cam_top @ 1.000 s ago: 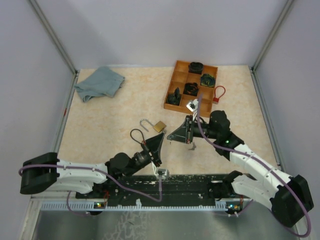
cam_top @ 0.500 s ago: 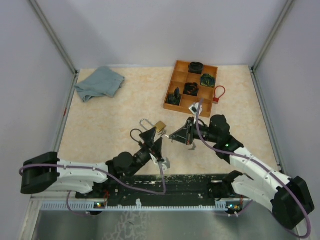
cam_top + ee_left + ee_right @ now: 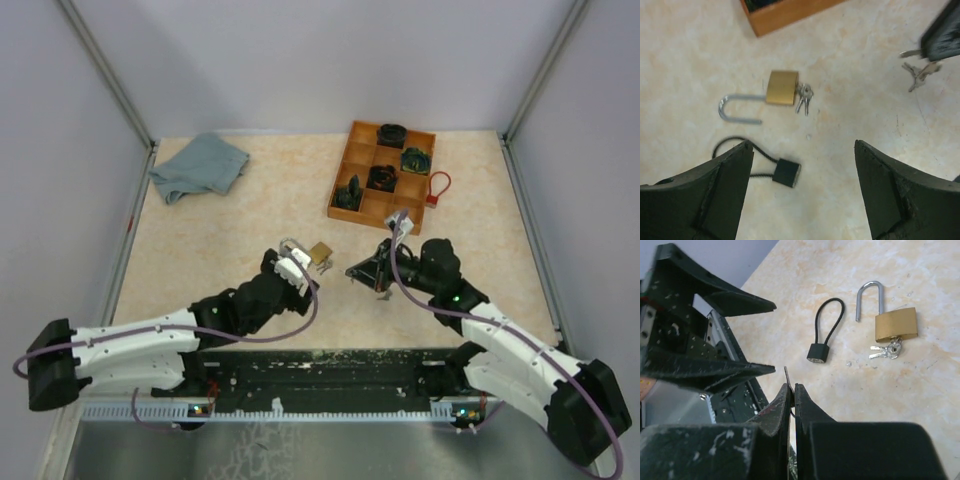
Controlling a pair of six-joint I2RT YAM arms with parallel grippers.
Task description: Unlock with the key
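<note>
Left gripper (image 3: 802, 150) spread wide, hovering just short of brass padlock (image 3: 782, 87); shackle (image 3: 742, 96) open, key bunch (image 3: 804, 98) at its base. Right gripper (image 3: 792, 390) clamped on a key (image 3: 786, 374), right of the padlock, not touching it.

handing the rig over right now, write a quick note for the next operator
Left gripper: open, empty, above the padlock and the black cable lock.
Right gripper: shut on a key, held off to one side of both locks.
Padlock: lying flat, shackle open, its own keys at the keyhole end.
Done: padlock looks unlocked.
Left: the cable lock looks closed. The held key is probably meant for it, but that cannot be confirmed.
</note>
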